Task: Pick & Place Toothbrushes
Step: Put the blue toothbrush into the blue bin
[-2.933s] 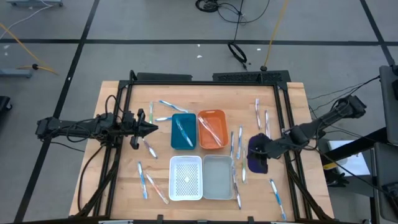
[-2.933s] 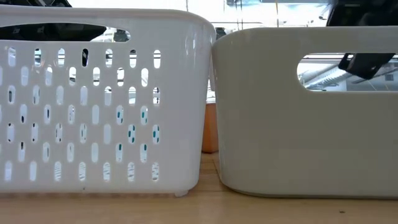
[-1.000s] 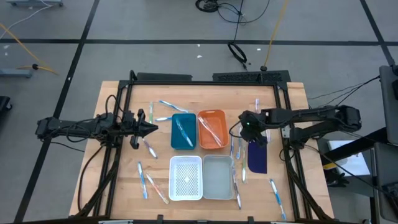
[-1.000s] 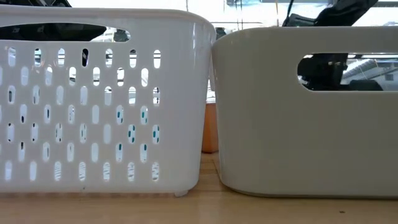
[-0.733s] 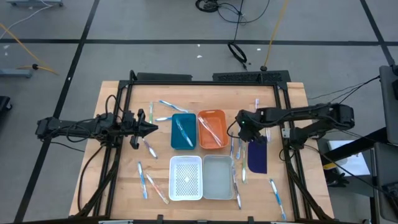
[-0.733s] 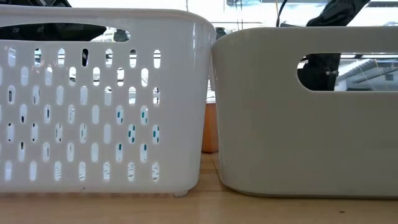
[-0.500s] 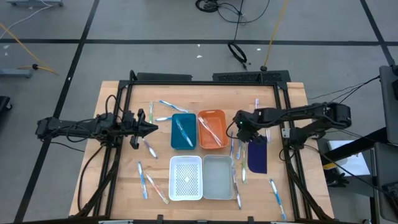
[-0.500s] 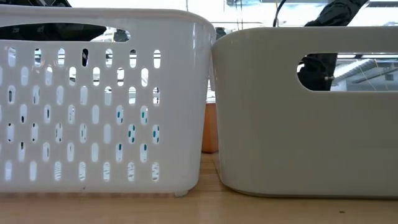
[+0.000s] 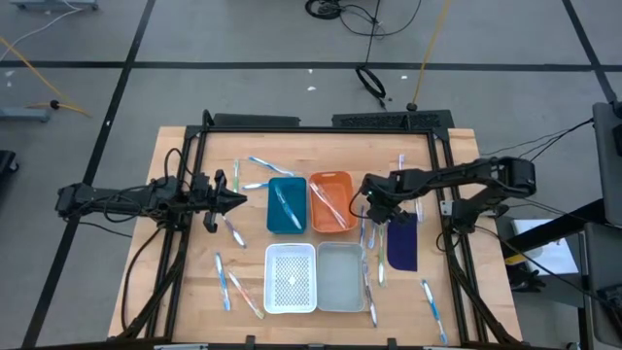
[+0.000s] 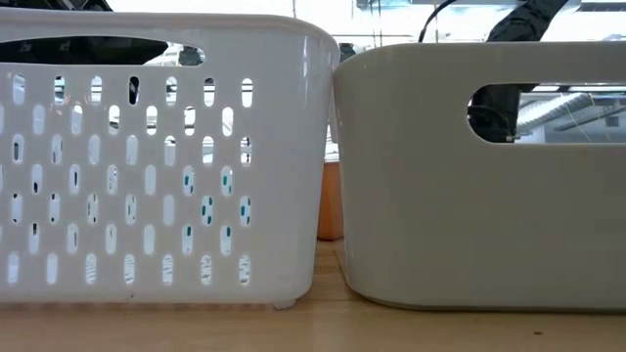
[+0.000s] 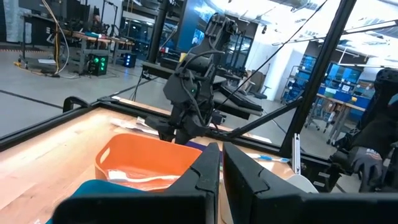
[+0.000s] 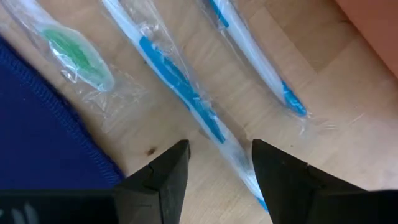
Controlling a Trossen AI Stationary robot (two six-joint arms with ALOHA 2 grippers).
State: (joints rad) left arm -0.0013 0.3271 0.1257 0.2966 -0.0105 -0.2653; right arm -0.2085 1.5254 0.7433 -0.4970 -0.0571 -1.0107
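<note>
A: Where is the right gripper [image 9: 371,207]?
B: It hangs low over the table [image 9: 175,165], just right of the orange tray [image 9: 330,201] and left of the dark blue pad [image 9: 402,243]. Its fingers [image 12: 163,173] are spread apart and hold nothing.

A: What is under it?
B: A wrapped toothbrush with a blue handle [image 12: 186,93] lies flat on the wood, and its end sits right between the 2 fingers. Another blue one [image 12: 261,71] lies beside it, closer to the orange tray. A green one [image 12: 71,53] lies on the other side, by the edge of the pad.

A: And the left gripper [image 9: 236,198]?
B: It waits on the left side of the table, just left of the teal tray [image 9: 287,204]. Its fingers [image 11: 208,171] are pressed together, with nothing in them.

A: Where are the other toothbrushes?
B: Some lie in the teal tray and the orange tray. More are spread on the table to the left of the white tray [image 9: 291,278], to the right of the grey tray [image 9: 340,277], and near the far edge.

A: What fills the low view?
B: The white tray with holes and the grey tray, side by side.
</note>
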